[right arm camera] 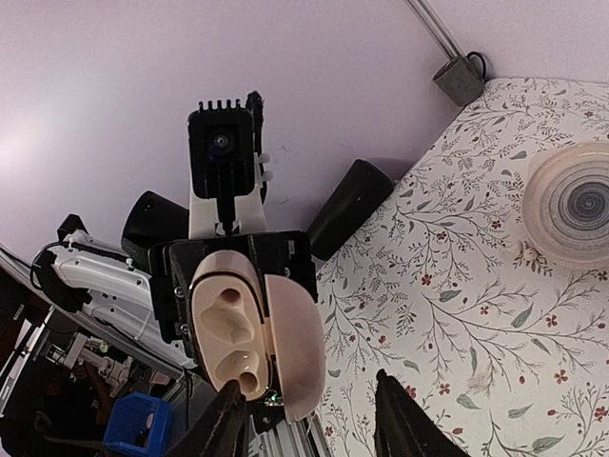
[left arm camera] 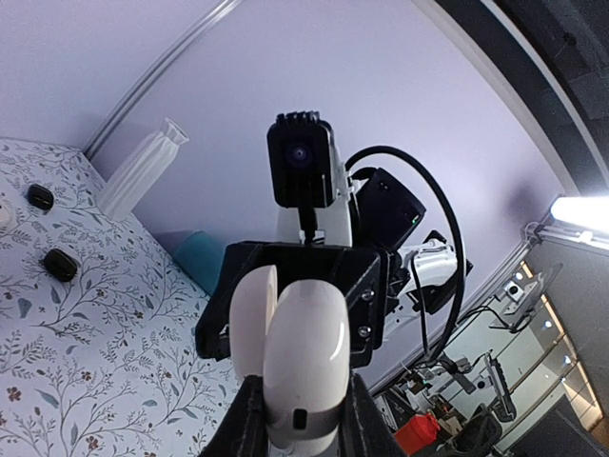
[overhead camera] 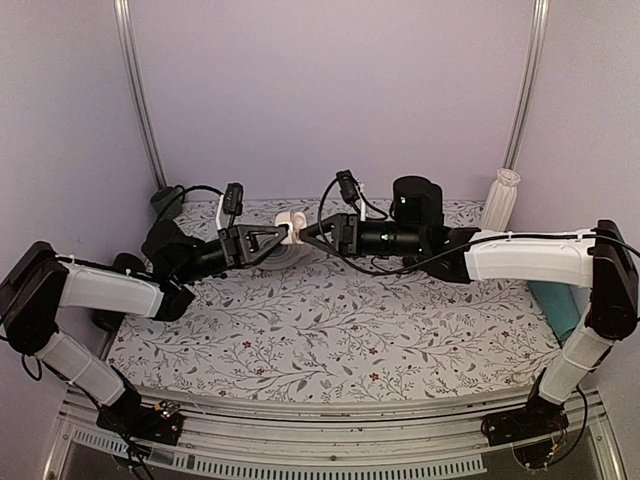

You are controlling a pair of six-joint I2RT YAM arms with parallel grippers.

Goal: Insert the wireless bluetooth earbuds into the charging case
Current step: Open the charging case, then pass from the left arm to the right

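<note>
The charging case [overhead camera: 291, 224] is white, glossy and pebble-shaped, held in the air above the back of the table. My left gripper [overhead camera: 280, 238] is shut on its base. In the left wrist view the case [left arm camera: 306, 357] stands between my fingers [left arm camera: 238, 424] with its lid [left arm camera: 249, 319] swung open. My right gripper [overhead camera: 312, 232] is open and faces the case, its tips just short of it. The right wrist view shows the case [right arm camera: 228, 324] open with two empty wells and its lid [right arm camera: 297, 347], beyond my right gripper [right arm camera: 309, 424]. The white earbuds lie on the cloth beside the round disc.
Two small black rounded pieces [left arm camera: 40, 197] [left arm camera: 59, 264] lie on the floral tablecloth [overhead camera: 330, 330]. A white vase [overhead camera: 502, 198] and a teal object [overhead camera: 555, 305] stand at the right. A black cylinder [overhead camera: 418, 195] is at the left edge of the table. A round translucent disc [right arm camera: 571, 205] lies on the cloth.
</note>
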